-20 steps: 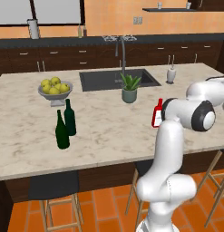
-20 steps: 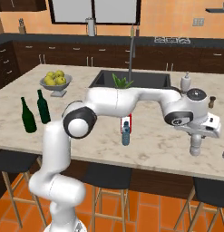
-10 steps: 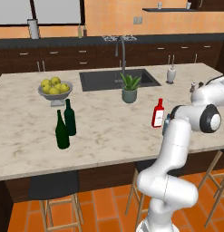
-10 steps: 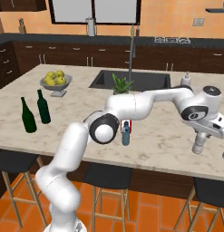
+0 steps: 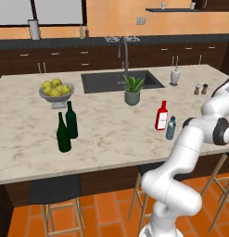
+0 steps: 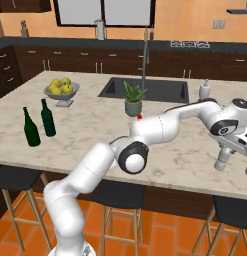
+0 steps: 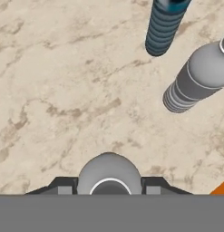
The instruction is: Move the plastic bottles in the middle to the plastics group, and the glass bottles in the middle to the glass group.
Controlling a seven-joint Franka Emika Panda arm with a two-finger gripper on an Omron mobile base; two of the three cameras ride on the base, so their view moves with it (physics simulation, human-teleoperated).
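Note:
My gripper (image 6: 224,153) is over the counter's right end, shut on the clear-whitish plastic bottle (image 6: 222,162), which hangs upright just above the marble. In the hand view its pale round top (image 7: 109,171) sits between my dark fingertips (image 7: 62,186). Ahead stand two ribbed plastic bottles, one blue (image 7: 162,28) and one grey (image 7: 194,80). The blue-grey bottle with a dark cap (image 5: 170,128) stands mid-counter beside the red flat-sided bottle (image 5: 161,116). Two tall green wine bottles (image 5: 64,134) (image 5: 71,120) stand at the left.
A potted plant (image 5: 132,90), a sink (image 5: 120,80), a fruit bowl (image 5: 55,90), a white soap dispenser (image 5: 175,75) and two small shakers (image 5: 200,89) occupy the far side. The counter's front edge and orange floor (image 7: 220,187) lie close by my hand.
My arm has swung further right with the whitish bottle and lowered slightly. The blue-grey bottle, hidden behind the arm before in the left view, now shows beside the red one.

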